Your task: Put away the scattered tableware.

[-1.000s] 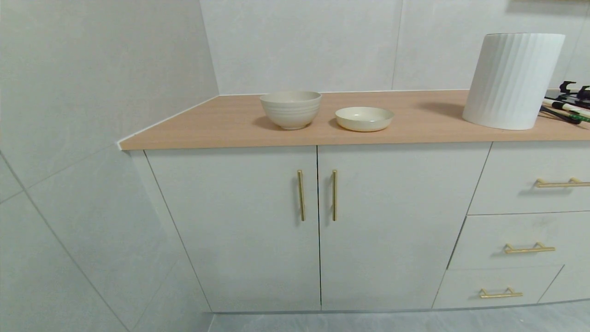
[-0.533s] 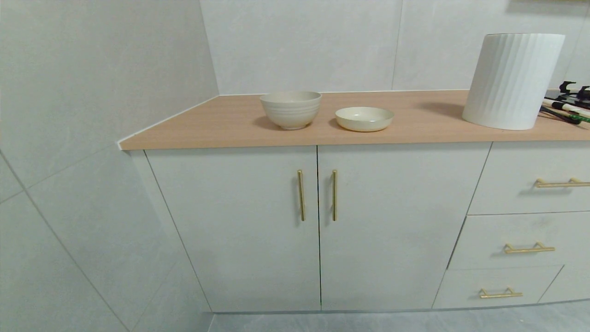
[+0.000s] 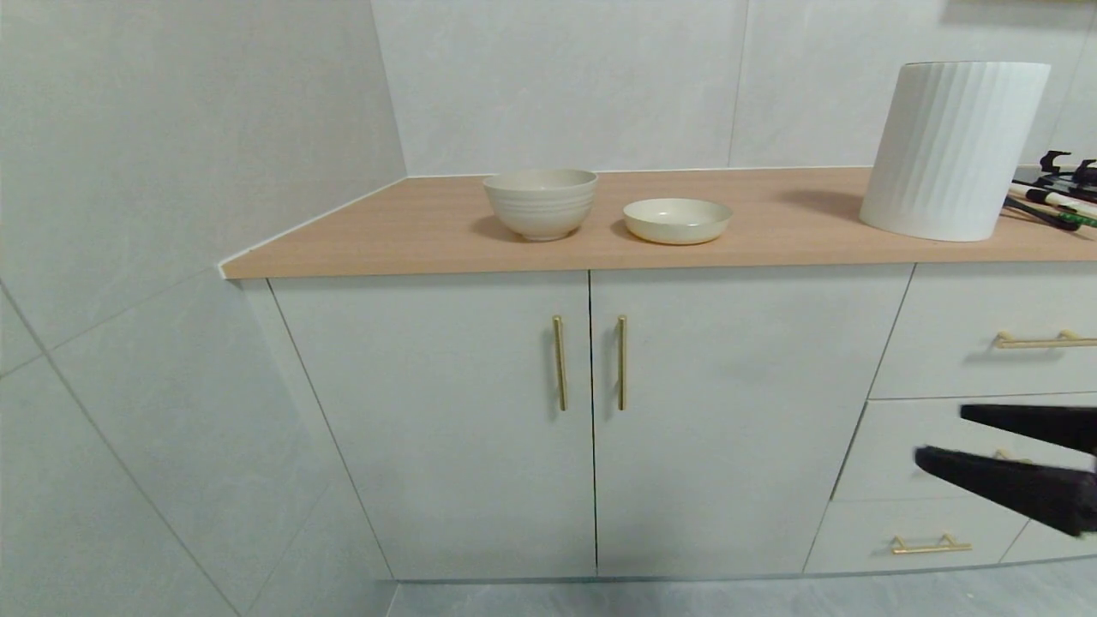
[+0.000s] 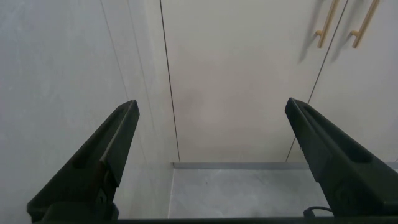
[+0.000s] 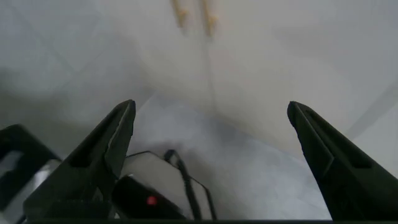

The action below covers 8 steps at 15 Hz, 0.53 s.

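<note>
Opening stage — ribbed bowl (image 3: 540,203) and shallow dish (image 3: 677,220) sat untouched on the countertop (image 3: 403,236). Left gripper (image 4: 211,109) and right gripper (image 3: 941,434) (by the drawers (image 3: 943,334)) gaped empty; next likely called for a cabinet door handle (image 3: 622,362).

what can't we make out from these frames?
Cupboard inside: head view, shut doors hide it.
Bowl bottom: head view, its own rim hides it.
Tools beside the white container: head view, cut by the right edge.
Middle drawer handle: head view, right gripper covers it partly.
</note>
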{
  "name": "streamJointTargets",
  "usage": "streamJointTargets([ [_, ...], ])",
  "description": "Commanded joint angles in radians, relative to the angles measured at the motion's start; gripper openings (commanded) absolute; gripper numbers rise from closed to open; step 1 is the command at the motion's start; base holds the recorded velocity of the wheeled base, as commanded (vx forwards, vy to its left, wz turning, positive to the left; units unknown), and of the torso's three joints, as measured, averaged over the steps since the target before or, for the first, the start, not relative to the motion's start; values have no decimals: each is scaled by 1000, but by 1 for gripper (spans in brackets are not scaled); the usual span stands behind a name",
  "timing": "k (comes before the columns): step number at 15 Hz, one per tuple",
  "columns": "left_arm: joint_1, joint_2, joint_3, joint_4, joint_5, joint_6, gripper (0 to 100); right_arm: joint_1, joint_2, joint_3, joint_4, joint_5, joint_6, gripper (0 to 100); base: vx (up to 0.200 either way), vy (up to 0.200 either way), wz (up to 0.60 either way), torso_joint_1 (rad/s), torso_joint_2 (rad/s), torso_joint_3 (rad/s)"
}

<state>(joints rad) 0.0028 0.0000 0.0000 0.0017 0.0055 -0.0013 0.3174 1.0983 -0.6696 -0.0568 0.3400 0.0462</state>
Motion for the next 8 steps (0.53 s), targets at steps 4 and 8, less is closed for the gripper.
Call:
streamJointTargets([
  [4, 0, 2, 0, 0, 1, 0, 100, 178, 466, -317, -18, 7, 44, 100, 0, 0, 0, 0, 0, 0],
  [8, 0, 2, 0, 0, 1, -2, 100, 201, 664, -456, -38, 8, 96, 100, 0, 0, 0, 0, 0, 0],
])
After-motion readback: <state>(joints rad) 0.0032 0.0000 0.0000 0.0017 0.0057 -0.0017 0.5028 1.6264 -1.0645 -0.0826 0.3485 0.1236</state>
